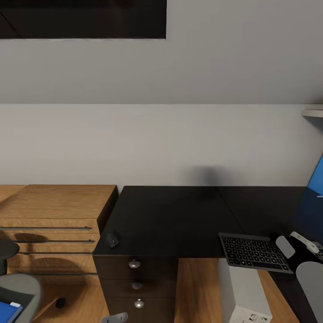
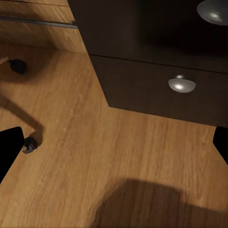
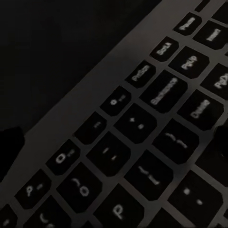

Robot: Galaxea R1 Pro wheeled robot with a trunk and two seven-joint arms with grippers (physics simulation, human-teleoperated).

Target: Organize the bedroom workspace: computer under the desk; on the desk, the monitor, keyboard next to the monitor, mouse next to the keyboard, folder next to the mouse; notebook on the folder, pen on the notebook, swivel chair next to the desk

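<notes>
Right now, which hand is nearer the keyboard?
Right. The right hand sits at the keyboard's right end, its camera close over the keys. The left hand is low over the floor, facing the drawer unit.

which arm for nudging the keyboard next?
Right. Its wrist camera looks straight down on the keyboard keys at close range, and the right arm sits beside the keyboard in the head view. The left wrist camera faces the floor by the desk's drawer unit.
</notes>
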